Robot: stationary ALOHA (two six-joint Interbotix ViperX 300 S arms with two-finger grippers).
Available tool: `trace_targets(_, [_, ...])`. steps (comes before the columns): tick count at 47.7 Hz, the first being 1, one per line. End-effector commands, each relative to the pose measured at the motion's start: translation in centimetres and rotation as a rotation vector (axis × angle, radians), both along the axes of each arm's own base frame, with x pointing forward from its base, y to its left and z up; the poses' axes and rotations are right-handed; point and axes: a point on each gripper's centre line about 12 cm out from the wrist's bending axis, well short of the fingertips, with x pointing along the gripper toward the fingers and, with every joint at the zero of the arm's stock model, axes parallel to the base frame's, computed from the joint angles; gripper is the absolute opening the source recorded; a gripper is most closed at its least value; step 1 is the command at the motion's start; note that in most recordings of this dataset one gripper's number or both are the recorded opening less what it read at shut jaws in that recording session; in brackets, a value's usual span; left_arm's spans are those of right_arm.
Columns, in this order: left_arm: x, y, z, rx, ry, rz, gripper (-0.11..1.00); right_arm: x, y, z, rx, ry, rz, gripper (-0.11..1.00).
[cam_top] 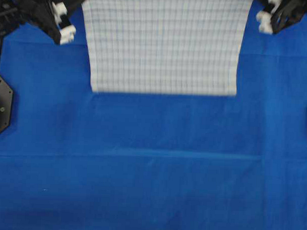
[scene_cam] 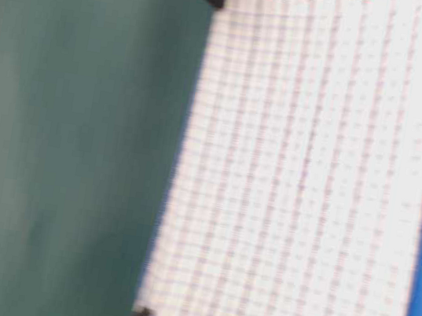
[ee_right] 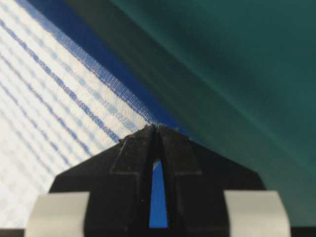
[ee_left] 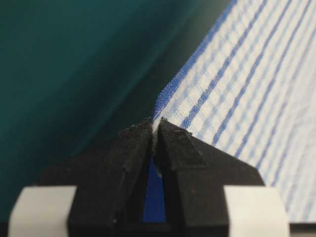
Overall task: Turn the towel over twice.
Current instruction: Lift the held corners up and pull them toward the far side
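Striped towel stretched above blue table covering, both arms' jaws clamped on its corners.

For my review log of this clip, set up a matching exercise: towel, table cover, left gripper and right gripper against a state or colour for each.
Things:
1. towel
2. table cover
3. left gripper
4. right gripper

States:
A. plain blue
B. shut on the towel corner, cloth to its right in its wrist view
C. white with blue stripes, held up by two corners
D. shut on the towel corner, cloth to its left in its wrist view

Pairs: 1-C, 2-A, 3-B, 4-D
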Motion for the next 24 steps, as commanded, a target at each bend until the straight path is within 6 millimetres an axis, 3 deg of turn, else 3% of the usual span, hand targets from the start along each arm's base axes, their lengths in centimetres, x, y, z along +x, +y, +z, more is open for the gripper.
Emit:
trace_targets(1, [-0.1,0.5,2.6,0.046,-0.065,0.017,0.03,-0.2,-0.7,3.8,-0.073,-0.034,-0.01,0.05])
trace_targets(6, [-0.1,0.6,4.1,0.079,-0.096,0.018,0.03,-0.3,-0.6,6.5,-0.125,-0.046,-0.005,0.05])
trace_targets(14, [-0.1,0.5,6.1,0.128,-0.102,0.014,0.03,-0.8,-0.2,9.3,-0.174,-0.081,-0.008,0.05])
trace_targets(24, [-0.1,0.5,6.9,0.119,-0.079,0.01,0.03,-1.5,0.7,10.6,-0.198,-0.106,-0.005,0.05])
